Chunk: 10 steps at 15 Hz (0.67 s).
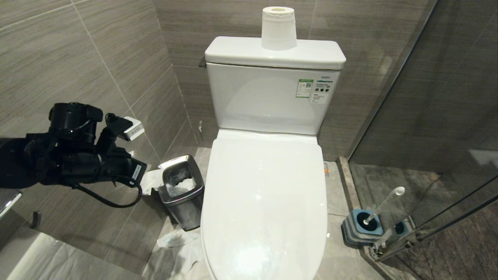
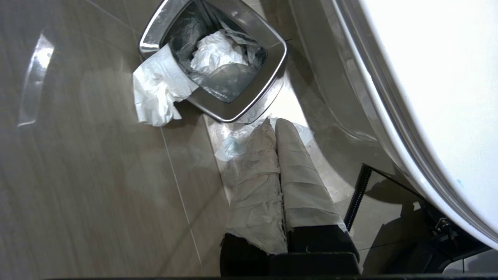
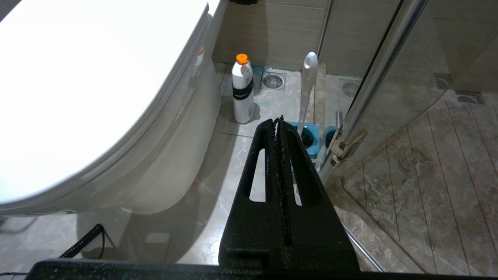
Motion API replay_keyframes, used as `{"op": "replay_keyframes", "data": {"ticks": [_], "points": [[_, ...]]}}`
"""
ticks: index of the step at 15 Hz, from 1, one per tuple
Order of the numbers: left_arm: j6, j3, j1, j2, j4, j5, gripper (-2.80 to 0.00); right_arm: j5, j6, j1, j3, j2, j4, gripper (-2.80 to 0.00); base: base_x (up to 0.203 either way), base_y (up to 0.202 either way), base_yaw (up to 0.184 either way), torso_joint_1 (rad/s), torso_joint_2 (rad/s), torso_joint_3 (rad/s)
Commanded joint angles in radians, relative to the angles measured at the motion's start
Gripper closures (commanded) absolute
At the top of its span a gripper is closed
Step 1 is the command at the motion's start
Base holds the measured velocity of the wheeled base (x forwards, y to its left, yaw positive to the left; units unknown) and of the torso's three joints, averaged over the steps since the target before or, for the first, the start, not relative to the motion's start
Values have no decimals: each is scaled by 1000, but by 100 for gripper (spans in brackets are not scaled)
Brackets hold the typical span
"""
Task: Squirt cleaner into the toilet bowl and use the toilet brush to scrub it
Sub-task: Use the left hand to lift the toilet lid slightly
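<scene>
Lid of toilet bowl (image 1: pixel 264 186) down; left gripper (image 2: pixel 275 124) closed, empty, beside steel bin (image 2: pixel 249 105); right gripper (image 3: pixel 278 120) closed near toilet brush (image 3: pixel 307 89). Risked knocking bin.

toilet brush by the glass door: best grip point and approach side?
Grip the toilet brush on its slim handle just below the rounded knob, probably coming from above on the toilet side. The handle leans out of the blue holder toward the glass door, which blocks the far side. The right gripper is shut and would need opening.
</scene>
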<state>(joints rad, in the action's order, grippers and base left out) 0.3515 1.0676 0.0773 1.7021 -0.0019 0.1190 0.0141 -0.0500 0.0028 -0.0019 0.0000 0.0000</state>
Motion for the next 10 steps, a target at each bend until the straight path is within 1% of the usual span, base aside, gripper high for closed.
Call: {"op": "replay_keyframes", "data": {"ticks": [1, 3, 5, 6, 10], "points": [[6, 25, 3, 40, 3, 15, 0, 0, -1, 0, 0, 0, 0, 0, 0, 0, 0, 0, 0, 0], [6, 26, 10, 62, 7, 48, 0, 0, -1, 0, -1, 0, 0, 0, 0, 0, 0, 0, 0, 0], [6, 25, 12, 74, 8, 56, 0, 0, -1, 0, 0, 0, 0, 0, 0, 0, 0, 0, 0, 0], [5, 23, 16, 74, 10, 71, 0, 0, -1, 0, -1, 0, 0, 0, 0, 0, 0, 0, 0, 0], [-5, 22, 27, 81, 64, 179, 0, 0, -1, 0, -1, 0, 0, 0, 0, 0, 0, 0, 0, 0]]}}
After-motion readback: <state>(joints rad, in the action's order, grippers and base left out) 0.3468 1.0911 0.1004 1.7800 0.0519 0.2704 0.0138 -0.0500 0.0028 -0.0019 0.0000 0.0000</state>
